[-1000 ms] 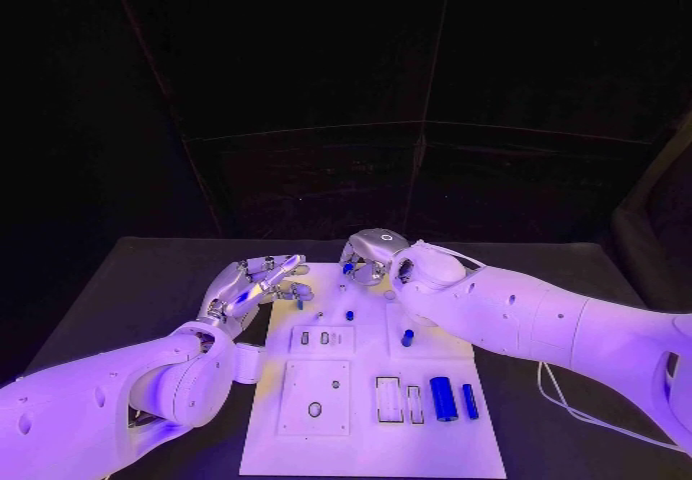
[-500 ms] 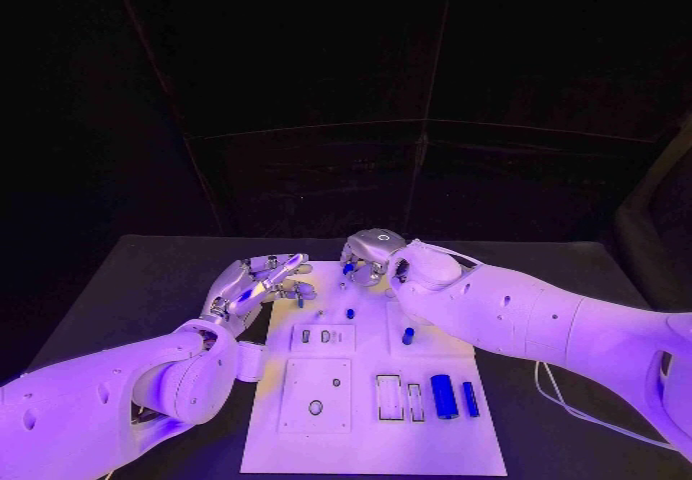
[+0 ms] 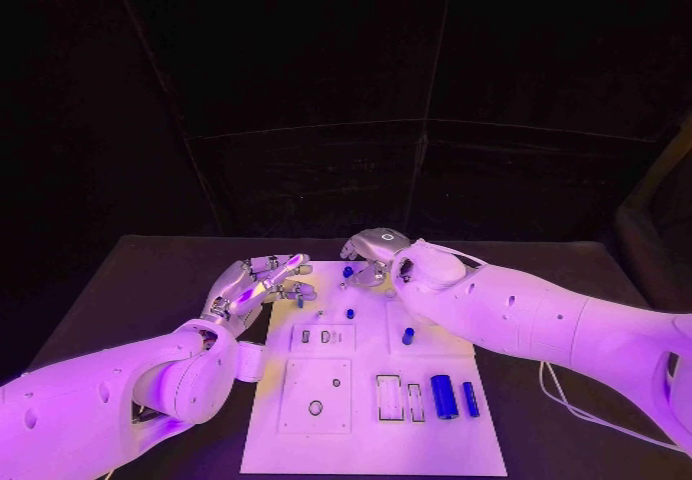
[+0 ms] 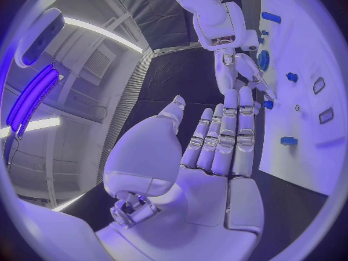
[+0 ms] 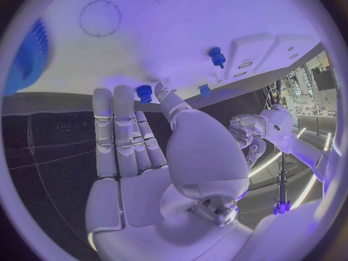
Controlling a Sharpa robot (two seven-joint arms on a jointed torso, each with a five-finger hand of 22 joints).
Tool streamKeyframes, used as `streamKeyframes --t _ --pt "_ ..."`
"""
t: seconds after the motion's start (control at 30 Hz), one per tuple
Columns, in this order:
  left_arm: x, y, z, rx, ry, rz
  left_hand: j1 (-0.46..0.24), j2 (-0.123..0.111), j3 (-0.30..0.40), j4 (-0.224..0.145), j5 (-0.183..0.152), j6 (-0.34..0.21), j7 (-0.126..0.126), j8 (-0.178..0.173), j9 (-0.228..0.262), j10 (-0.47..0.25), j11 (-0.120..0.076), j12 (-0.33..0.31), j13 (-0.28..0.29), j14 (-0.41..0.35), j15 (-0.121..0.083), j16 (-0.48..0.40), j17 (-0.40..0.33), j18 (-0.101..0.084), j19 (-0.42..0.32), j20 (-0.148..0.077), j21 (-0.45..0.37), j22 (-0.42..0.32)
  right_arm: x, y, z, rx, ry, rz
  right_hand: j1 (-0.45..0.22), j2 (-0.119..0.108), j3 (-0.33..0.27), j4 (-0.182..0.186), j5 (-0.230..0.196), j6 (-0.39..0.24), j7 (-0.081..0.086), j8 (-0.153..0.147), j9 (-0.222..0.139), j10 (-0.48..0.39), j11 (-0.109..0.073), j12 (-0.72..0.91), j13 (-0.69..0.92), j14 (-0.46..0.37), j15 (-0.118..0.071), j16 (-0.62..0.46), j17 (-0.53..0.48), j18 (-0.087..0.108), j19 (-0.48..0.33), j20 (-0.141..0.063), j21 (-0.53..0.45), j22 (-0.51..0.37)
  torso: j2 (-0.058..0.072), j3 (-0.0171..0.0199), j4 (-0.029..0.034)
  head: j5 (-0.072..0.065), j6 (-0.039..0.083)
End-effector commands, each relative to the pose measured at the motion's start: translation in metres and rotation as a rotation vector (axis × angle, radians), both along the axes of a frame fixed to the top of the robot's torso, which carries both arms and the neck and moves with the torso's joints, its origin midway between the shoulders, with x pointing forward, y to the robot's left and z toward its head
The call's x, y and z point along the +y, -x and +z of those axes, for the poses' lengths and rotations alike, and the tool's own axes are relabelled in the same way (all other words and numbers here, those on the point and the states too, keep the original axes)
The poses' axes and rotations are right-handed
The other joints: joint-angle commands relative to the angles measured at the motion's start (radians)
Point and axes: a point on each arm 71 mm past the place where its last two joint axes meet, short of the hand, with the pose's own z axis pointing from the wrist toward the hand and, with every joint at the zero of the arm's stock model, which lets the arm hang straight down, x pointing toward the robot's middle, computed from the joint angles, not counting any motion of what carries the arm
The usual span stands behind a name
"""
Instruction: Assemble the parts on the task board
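While both white arms reach in over the black tabletop (image 3: 159,270), the two silver hands sit at the far end of the white task board (image 3: 368,430), well away from its near edge. The left hand (image 3: 267,283) hangs over the board's far left corner with its fingers (image 4: 232,127) stretched out straight and side by side, thumb apart, palm bare and nothing in its grasp. The right hand (image 3: 369,262) is over the far middle of the board, fingers likewise extended and holding nothing; its fingertips (image 5: 123,95) lie just beside a small blue peg (image 5: 144,92), though whether they touch it I cannot tell. Several blue parts are scattered on the board: a small blue piece (image 3: 349,314) near the far end, another short one (image 3: 408,336) a little nearer and to the right, and two blue cylinders, a thick one (image 3: 443,397) and a thin one (image 3: 470,399), lying side by side toward the near right. Left of those cylinders are two empty rectangular slots (image 3: 388,397), and an inset square panel (image 3: 315,396) occupies the near left of the board.
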Motion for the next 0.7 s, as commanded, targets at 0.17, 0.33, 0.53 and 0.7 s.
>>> streamKeyframes --t 0.17,0.33,0.53,0.7 --pt "0.002 0.001 0.002 0.001 0.008 -0.014 0.006 0.017 0.001 -0.01 -0.003 -0.01 0.011 -0.009 -0.001 -0.009 0.004 -0.01 -0.001 -0.004 0.006 -0.01 0.005 0.011 0.001 0.007 -0.003 -0.003 -0.047 0.004 0.013 -0.019 -0.116 -0.088 -0.005 0.022 -0.019 0.043 0.121 0.091 -0.017 0.036 0.014 0.238 -0.037 0.121 0.037 0.066 -0.026 0.129 0.155 -0.027 0.132 -0.018 0.114 0.19 -0.009 0.0009 -0.0192 0.003 0.006" --pt "0.003 0.001 0.002 0.002 0.009 -0.018 0.009 0.02 0.003 -0.013 -0.003 -0.009 0.011 -0.01 -0.001 -0.009 0.004 -0.012 -0.001 -0.004 0.006 -0.012 0.007 0.012 0.001 0.007 -0.004 -0.004 -0.084 0.011 0.019 0.045 -0.175 -0.156 -0.044 -0.017 -0.049 0.089 0.174 0.114 -0.052 0.042 0.013 0.396 -0.08 0.227 0.108 0.102 -0.061 0.257 0.309 -0.055 0.222 -0.051 0.211 0.349 -0.011 0.0007 -0.0235 -0.001 0.011" --pt "0.004 -0.001 0.001 0.005 0.01 -0.023 0.015 0.026 0.007 -0.018 -0.003 -0.008 0.01 -0.012 0.0 -0.008 0.004 -0.014 0.0 -0.004 0.006 -0.015 0.01 0.012 0.001 0.007 -0.005 -0.005 -0.119 0.018 0.019 0.148 -0.186 -0.233 -0.056 -0.042 -0.122 0.172 0.199 0.085 -0.057 0.036 0.005 0.429 -0.096 0.656 0.543 0.126 -0.063 0.482 0.605 -0.085 0.293 -0.065 0.313 0.519 -0.014 0.0042 -0.0287 0.003 0.014" --pt "0.003 -0.001 0.001 0.007 0.011 -0.027 0.019 0.029 0.01 -0.022 -0.003 -0.007 0.01 -0.013 0.0 -0.006 0.004 -0.015 0.0 -0.004 0.006 -0.017 0.012 0.012 0.001 0.007 -0.006 -0.006 -0.132 0.018 0.016 0.202 -0.137 -0.277 -0.042 -0.048 -0.185 0.242 0.218 0.026 -0.046 0.039 0.001 0.397 -0.074 0.942 0.865 0.13 -0.054 0.569 0.736 -0.094 0.31 -0.051 0.349 0.581 -0.013 0.005 -0.0296 0.001 0.015"
